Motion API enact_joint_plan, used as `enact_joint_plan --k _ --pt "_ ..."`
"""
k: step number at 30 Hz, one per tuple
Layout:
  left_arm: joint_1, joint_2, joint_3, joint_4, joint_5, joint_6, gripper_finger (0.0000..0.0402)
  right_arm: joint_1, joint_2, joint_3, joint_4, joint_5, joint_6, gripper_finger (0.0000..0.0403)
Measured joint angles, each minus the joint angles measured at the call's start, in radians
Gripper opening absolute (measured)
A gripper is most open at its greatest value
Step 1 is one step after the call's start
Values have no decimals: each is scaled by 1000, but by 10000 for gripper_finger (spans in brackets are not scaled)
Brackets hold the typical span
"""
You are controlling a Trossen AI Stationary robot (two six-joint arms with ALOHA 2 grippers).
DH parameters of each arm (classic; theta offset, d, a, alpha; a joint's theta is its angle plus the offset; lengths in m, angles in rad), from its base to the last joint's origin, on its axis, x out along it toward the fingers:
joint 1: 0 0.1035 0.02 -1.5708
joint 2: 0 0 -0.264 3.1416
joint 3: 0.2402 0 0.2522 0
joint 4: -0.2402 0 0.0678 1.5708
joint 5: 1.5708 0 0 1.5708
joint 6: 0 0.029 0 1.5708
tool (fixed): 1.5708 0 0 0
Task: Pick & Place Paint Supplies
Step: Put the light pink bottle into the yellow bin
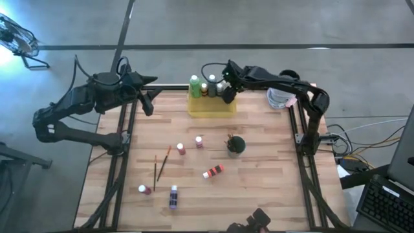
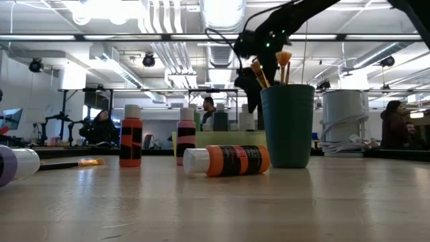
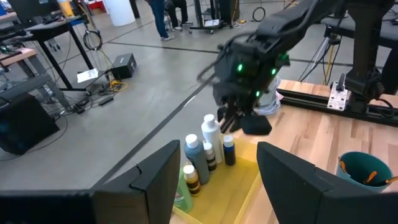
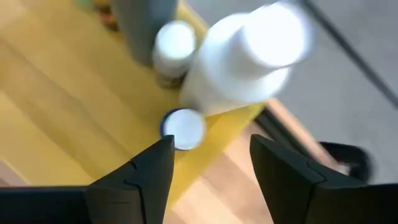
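The right arm reaches in from the right side of the high view, elbow bent at the upper right, its wrist stretched toward the top centre. The right gripper (image 1: 226, 92) points downward there, fingers spread apart with nothing between them. The left arm sits folded at the upper left, and the left gripper (image 1: 148, 103) hangs with its fingers parted.

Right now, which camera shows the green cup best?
The low view: the cup stands upright and close, with brushes poking out. The high view shows it small from above; the left wrist view catches only part; the right wrist view misses it.
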Motion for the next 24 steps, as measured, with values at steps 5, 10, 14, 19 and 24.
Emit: enact_joint_plan --k 5,10,14,19,24 --pt "0 0 0 0 0 0 218 1 -81 0 -10 30 -3 211" --pt "0 0 0 0 -2 0 218 14 -164 0 -9 33 -3 197" --pt "0 0 0 0 -2 0 218 37 -231 0 -9 32 -3 180" --pt "0 0 0 0 -2 0 218 81 -313 0 -9 32 -2 159" --pt "0 0 0 0 -2 -22 218 154 -375 0 -8 32 0 138"
